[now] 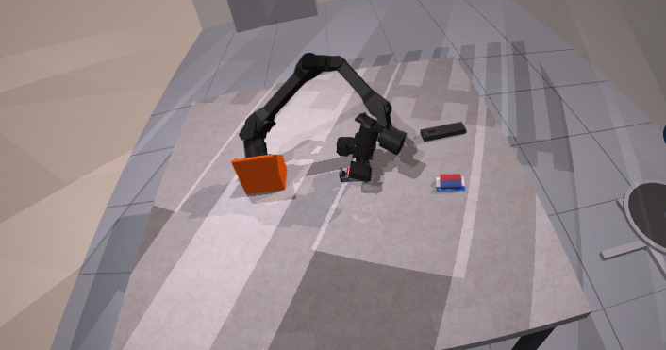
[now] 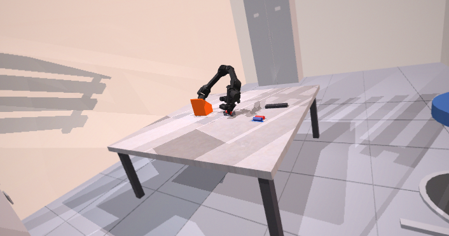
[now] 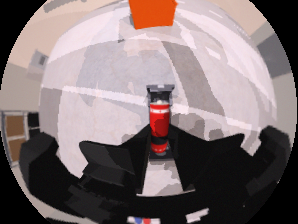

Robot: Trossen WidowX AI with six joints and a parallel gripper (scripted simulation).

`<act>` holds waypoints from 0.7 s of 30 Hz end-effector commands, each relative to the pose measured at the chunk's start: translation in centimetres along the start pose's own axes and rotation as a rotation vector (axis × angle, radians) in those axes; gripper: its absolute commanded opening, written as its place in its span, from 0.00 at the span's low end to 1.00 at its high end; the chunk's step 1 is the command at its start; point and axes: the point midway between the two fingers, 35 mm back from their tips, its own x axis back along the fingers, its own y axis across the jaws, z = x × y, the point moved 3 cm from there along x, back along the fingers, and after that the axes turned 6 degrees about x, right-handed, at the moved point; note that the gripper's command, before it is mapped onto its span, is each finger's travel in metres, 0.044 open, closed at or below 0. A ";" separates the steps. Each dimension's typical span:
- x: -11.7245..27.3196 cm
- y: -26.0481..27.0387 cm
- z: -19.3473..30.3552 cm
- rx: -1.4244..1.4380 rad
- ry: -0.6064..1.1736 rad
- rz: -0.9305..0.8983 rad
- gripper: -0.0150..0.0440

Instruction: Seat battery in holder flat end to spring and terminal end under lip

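Observation:
The red battery [image 3: 160, 118] [image 1: 348, 171] lies in line with the small dark holder [image 3: 160, 89] [image 1: 343, 178] [image 2: 233, 114]. In the wrist view its pale terminal end points to the holder's far end wall, and its other end is over the near end. My gripper [image 3: 158, 127] [image 1: 357, 176] is shut on the battery, one black finger on each side, low at the holder. The fingers hide part of the battery's sides and of the holder's walls. I cannot tell whether the battery is fully down or slightly tilted, nor whether its ends touch the spring or the lip.
An orange block [image 1: 259, 175] [image 2: 200, 107] [image 3: 152, 13] stands by the arm's base. A red and blue pair of cylinders on a blue-edged base [image 1: 450, 182] [image 2: 258, 118] lies to the right. A black remote-like bar [image 1: 443, 131] [image 2: 276, 105] lies behind it.

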 end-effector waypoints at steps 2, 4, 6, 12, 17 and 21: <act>-0.1 0.2 0.4 0.007 0.041 -0.006 0.38; -0.1 0.2 0.4 0.007 0.049 -0.007 0.38; -0.2 0.2 0.3 0.006 0.057 -0.009 0.38; -0.3 0.1 0.2 0.006 0.080 -0.013 0.38; -0.3 0.1 0.0 0.005 0.100 -0.016 0.38; -0.4 0.0 -0.1 0.005 0.115 -0.018 0.38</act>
